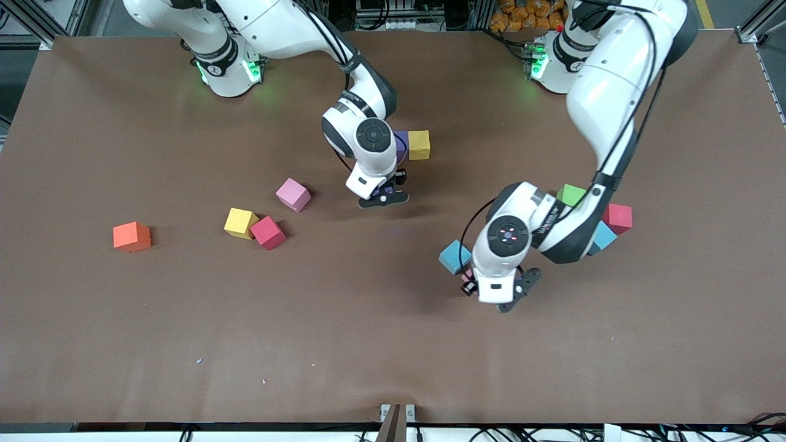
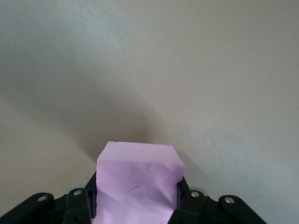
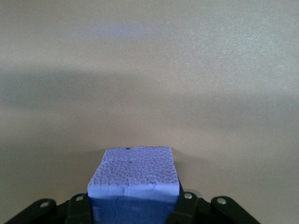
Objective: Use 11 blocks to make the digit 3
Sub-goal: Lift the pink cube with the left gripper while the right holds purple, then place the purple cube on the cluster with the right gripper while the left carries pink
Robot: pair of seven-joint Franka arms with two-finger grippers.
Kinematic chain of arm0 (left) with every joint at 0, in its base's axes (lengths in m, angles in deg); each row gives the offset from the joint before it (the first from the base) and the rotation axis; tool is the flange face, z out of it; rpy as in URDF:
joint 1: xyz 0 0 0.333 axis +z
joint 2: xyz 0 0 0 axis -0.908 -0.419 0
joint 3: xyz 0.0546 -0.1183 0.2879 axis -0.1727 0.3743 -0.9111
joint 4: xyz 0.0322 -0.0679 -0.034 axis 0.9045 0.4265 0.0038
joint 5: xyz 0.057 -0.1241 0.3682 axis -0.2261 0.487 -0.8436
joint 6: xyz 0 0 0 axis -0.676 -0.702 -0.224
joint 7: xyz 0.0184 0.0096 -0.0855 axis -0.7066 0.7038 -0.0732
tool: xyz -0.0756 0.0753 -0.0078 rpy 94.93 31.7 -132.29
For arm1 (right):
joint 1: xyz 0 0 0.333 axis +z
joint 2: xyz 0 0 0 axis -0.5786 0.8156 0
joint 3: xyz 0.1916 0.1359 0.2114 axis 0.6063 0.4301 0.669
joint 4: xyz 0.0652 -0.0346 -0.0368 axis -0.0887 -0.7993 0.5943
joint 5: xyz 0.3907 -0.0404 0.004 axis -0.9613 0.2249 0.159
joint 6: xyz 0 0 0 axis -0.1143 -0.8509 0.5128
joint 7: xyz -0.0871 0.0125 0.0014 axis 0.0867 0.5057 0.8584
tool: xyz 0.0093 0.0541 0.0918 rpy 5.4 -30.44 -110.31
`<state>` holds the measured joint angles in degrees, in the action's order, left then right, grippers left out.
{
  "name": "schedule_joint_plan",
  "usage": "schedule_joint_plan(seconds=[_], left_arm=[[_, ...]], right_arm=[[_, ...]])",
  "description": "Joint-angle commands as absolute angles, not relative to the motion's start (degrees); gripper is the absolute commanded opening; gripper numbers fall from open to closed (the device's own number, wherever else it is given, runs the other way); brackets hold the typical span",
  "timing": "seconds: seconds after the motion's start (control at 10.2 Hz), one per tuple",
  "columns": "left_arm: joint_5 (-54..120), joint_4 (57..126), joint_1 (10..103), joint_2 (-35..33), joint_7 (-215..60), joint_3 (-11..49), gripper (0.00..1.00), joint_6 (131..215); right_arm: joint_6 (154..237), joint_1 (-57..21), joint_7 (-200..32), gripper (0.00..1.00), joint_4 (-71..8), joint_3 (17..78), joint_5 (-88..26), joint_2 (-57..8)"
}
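My left gripper is shut on a pink block and holds it over bare table beside a light blue block. My right gripper is shut on a purple block over the table's middle, close to a purple block and a yellow block that touch each other. A pink block, a yellow block, a red block and an orange block lie toward the right arm's end. Green, red and light blue blocks lie by the left arm.
The brown table top is bare in the wide strip nearest the front camera. The left arm's forearm hangs over the green, red and light blue blocks and partly hides them.
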<state>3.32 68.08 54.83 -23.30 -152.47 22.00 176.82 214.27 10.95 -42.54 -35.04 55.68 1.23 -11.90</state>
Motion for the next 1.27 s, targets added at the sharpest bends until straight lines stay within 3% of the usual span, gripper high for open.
schedule_joint_plan(seconds=[0.0,0.1,0.2,0.29,0.88,1.18], left_arm=[[4.48,71.5,59.41,-17.24,-152.4,24.95,0.15,176.5],[4.57,71.5,59.78,-15.31,-152.4,25.22,0.09,176.5],[5.0,71.76,60.65,-13.21,-152.4,25.22,0.06,176.41],[7.18,73.07,61.18,-10.57,-152.92,25.31,0.0,176.41],[16.43,90.71,64.35,5.78,-157.2,25.22,0.0,176.67],[19.32,97.84,64.18,7.65,-171.22,26.53,0.0,179.82]], right_arm=[[213.9,11.23,-41.49,0.29,-38.05,55.55,1.06,-11.98],[213.9,10.97,-41.49,0.35,-38.05,55.55,1.06,-12.15],[213.82,10.88,-41.58,0.93,-37.96,55.46,1.15,-12.68],[213.73,10.79,-41.58,1.0,-37.88,55.46,1.06,-13.29],[210.4,9.66,-41.31,1.0,-37.44,55.63,0.44,-19.79],[209.25,5.36,-42.18,1.0,-37.44,55.37,0.53,-23.39]])
